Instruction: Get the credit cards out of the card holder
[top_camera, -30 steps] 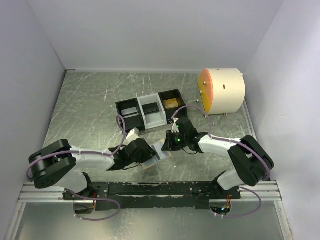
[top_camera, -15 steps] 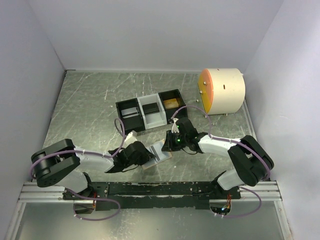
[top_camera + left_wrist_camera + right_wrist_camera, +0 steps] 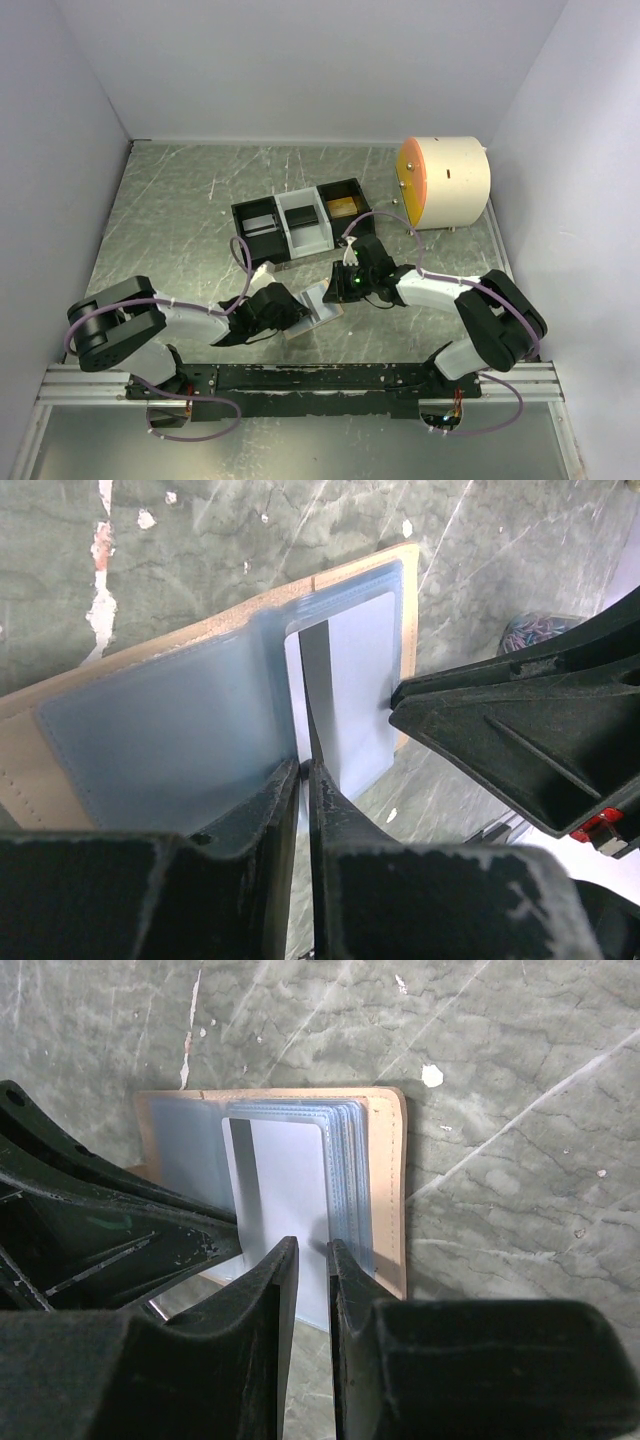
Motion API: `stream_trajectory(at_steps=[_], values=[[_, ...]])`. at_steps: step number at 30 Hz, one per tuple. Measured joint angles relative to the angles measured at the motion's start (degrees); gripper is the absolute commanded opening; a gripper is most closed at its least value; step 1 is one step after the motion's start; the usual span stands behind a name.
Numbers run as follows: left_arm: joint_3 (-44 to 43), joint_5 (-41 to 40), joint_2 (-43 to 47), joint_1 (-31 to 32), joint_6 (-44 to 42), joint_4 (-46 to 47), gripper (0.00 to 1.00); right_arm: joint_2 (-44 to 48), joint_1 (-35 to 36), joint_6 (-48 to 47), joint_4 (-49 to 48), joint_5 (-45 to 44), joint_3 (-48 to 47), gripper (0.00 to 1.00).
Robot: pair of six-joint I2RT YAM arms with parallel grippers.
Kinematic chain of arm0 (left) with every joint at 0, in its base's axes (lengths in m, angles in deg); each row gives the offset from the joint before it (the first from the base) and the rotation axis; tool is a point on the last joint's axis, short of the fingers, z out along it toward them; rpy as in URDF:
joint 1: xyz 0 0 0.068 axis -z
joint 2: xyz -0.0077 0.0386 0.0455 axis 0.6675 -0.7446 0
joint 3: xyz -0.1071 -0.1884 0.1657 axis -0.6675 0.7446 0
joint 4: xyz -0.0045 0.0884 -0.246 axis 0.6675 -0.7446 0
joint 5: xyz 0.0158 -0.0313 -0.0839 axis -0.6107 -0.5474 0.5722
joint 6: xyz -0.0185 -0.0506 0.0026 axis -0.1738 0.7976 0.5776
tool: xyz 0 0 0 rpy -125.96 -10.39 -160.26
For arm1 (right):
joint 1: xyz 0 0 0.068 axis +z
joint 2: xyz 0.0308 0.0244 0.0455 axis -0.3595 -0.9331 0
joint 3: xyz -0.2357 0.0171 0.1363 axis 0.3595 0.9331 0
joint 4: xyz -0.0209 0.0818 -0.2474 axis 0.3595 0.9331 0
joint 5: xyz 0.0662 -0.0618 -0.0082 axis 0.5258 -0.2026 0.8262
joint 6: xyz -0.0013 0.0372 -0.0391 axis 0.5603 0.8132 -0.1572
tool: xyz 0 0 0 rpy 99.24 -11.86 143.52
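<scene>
pale-veined grey-green marble-patterned table [image 3: 180, 200] runs back to plain white walls, and the card holder [image 3: 150, 710] lies open near its front edge, between your two arms, pale blue sleeves facing up inside the tan border.

the step in hand looks like drawing one silver-grey credit card [image 3: 360, 680] out of its sleeve. pull straight out of the slot, square to the card's long edges, slowly and low to the table; any twist will likely wedge the card in the plastic or drag the whole holder along. let your right arm do nothing but hold the holder down while the left draws away from it. if the holder starts to slide or lift, stop and reseat the grip. the three-compartment tray [image 3: 295, 225] sits well behind, so you have room.

the card's striped long edge already pokes out of its sleeve. your left gripper [image 3: 304, 772] is right at that free edge, jaws almost together with only a thin slit; a pale edge shows in the slit and reads as the card, though a sleeve lip may be caught with it. your right gripper [image 3: 310, 1252] comes from the opposite side, jaws narrow, tips against the stacked sleeve edges beside the card; you cannot tell whether they pinch the holder or only press on it.
</scene>
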Motion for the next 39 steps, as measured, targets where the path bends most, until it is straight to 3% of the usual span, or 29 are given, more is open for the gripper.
stream_trajectory(at_steps=[7,21,23,26,30,39], values=[[0.0,0.0,0.1,0.0,-0.3,-0.1,0.07,0.0,0.0,0.0,0.0,0.0,0.0,0.19],[-1.1,-0.4,3.5,0.0,1.2,-8.3,0.07,0.0,0.0,0.0,0.2,0.1,0.0,0.21],[-1.7,-0.4,3.6,0.0,1.4,-9.7,0.12,0.0,0.0,0.0,0.3,0.1,0.0,0.21],[-1.8,-0.5,4.1,0.0,1.2,-11.0,0.32,0.0,0.0,0.0,0.3,0.1,0.0,0.21],[-1.9,-0.7,4.6,0.0,0.6,-11.4,0.43,0.0,0.0,-0.1,0.7,0.2,-0.1,0.22],[-2.1,-0.8,3.5,0.0,0.1,-9.4,0.41,-0.1,0.0,-2.0,4.4,0.3,-1.5,0.23]])
